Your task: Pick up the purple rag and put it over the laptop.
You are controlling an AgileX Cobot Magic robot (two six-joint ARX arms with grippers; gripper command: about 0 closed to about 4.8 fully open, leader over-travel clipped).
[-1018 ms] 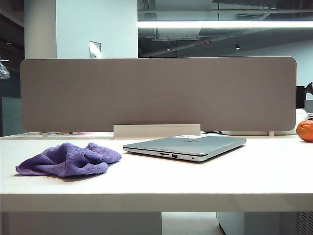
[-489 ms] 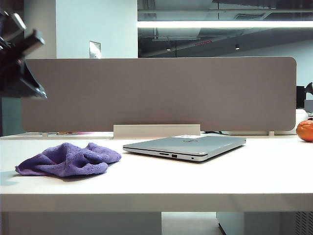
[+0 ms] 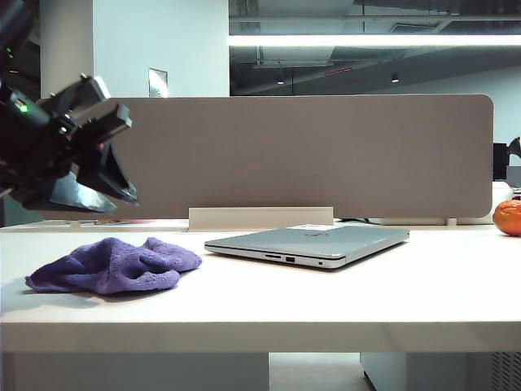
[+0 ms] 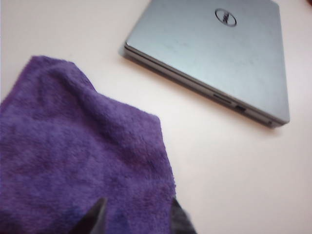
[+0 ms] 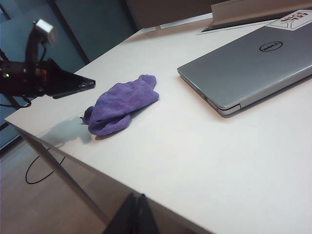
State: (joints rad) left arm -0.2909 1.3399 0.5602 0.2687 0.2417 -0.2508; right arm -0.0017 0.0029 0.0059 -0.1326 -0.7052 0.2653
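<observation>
The purple rag [image 3: 114,265] lies rumpled on the white table, left of the closed silver laptop [image 3: 309,242]. My left gripper [image 3: 122,198] hangs in the air above the rag's left part and does not touch it. In the left wrist view the rag [image 4: 83,156] fills the near field, and the left gripper [image 4: 138,218] stands open over its edge, with the laptop [image 4: 219,53] beyond. In the right wrist view my right gripper [image 5: 137,210] is shut and empty, off the table's near edge, far from the rag [image 5: 122,105] and the laptop [image 5: 253,63].
A grey partition panel [image 3: 269,155] runs along the back of the table. An orange fruit [image 3: 508,217] sits at the far right. A white stand [image 3: 260,217] rests behind the laptop. The table edge [image 5: 63,146] drops off close to the rag.
My left arm has swung in from the left edge of the exterior view and come lower, to above the rag. Rag and laptop have not moved.
</observation>
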